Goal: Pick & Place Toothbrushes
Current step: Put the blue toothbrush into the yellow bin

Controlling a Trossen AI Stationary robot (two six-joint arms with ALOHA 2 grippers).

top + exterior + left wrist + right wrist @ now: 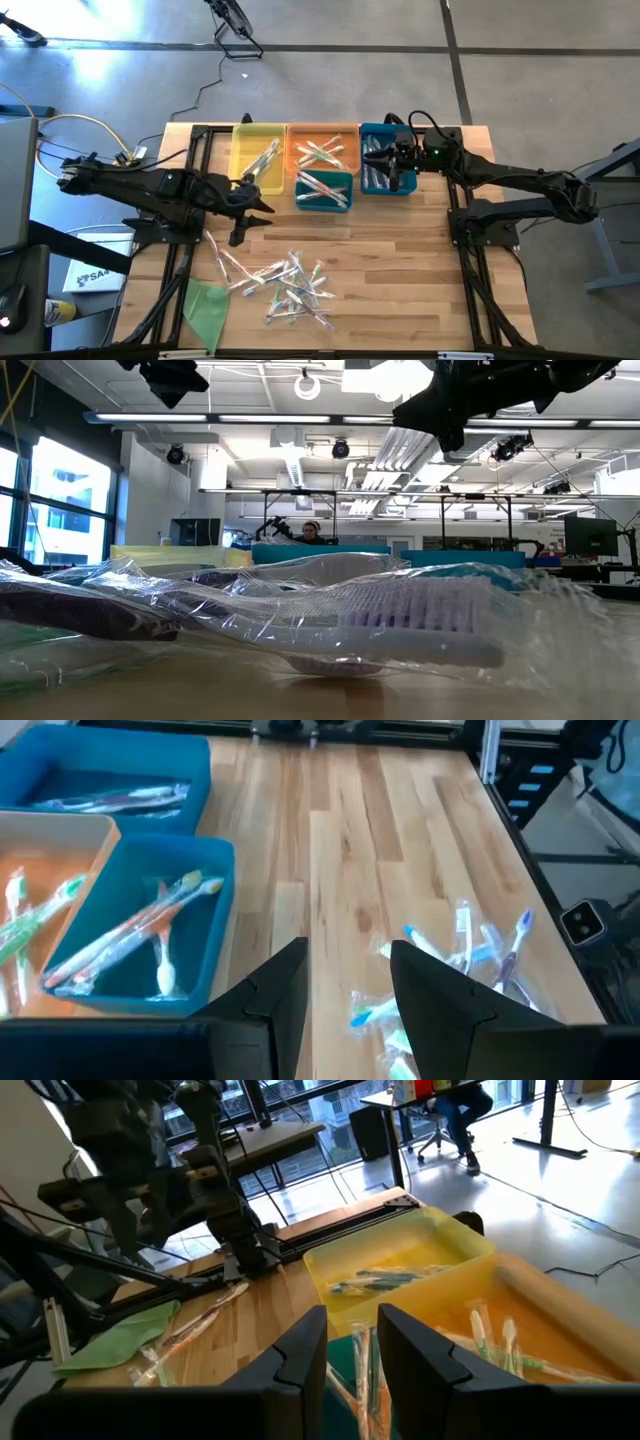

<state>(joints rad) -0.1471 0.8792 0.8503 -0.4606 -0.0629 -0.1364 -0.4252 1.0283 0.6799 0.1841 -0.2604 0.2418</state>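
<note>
A loose pile of wrapped toothbrushes (285, 285) lies on the wooden table (400, 280), also seen from the left wrist (470, 945) and close up in the low view (400, 622). More toothbrushes lie in the yellow bin (257, 155), the orange bin (322, 148), the small blue bin (322, 190) and the blue bin (385, 168) at the back. My left gripper (262, 207) (350, 990) hovers open between the yellow bin and the pile, nothing between its fingers. My right gripper (378, 162) (352, 1345) hangs over the blue bin, fingers a narrow gap apart; sticks in the gap seem to lie in the bin below.
A flat green sheet (207, 305) lies at the table's near left corner. Three bins stand side by side along the far edge, the small blue bin in front of the orange one. Black frame rails (465, 290) run along both table sides. Bare wood lies to the right of the pile.
</note>
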